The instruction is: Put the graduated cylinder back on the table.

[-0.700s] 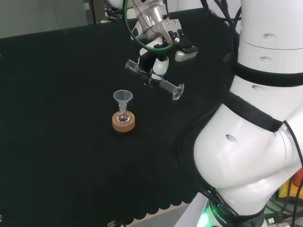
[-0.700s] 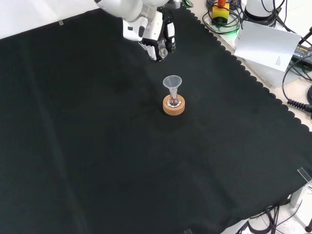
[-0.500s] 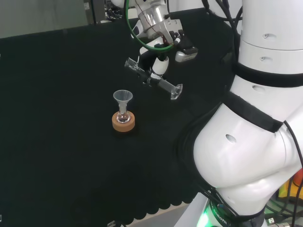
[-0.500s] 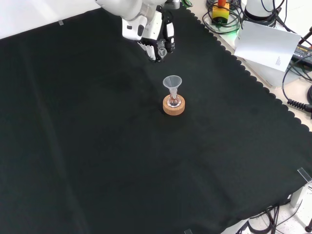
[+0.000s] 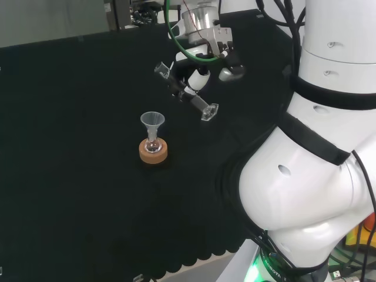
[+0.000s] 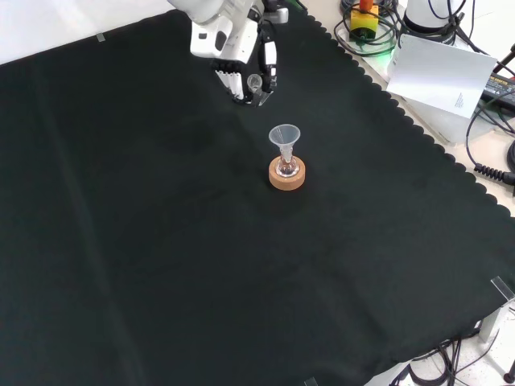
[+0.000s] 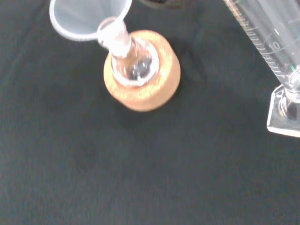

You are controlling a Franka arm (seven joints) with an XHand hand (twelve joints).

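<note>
The hand [image 5: 197, 76] is shut on a clear graduated cylinder [image 5: 187, 93], held above the cloth and steeply tilted. In the head view its mouth points up and left and its flat foot [image 5: 209, 111] hangs down and right. In the front view the hand [image 6: 233, 52] is at the top middle, with the cylinder's mouth [image 6: 254, 82] showing between its fingers. The wrist view has the cylinder's marked tube [image 7: 267, 37] and foot close by.
A small round flask with a clear funnel [image 5: 153, 121] in its neck sits on a cork ring [image 5: 153, 151] in the middle of the cloth, also seen from the front [image 6: 286, 175] and the wrist [image 7: 140, 75]. The cloth's scalloped edge [image 6: 418, 133] runs along the front view's right.
The hand has turned and drawn back from the flask. The cylinder has swung from almost level to a steeper tilt, its foot lower and nearer the hand.
</note>
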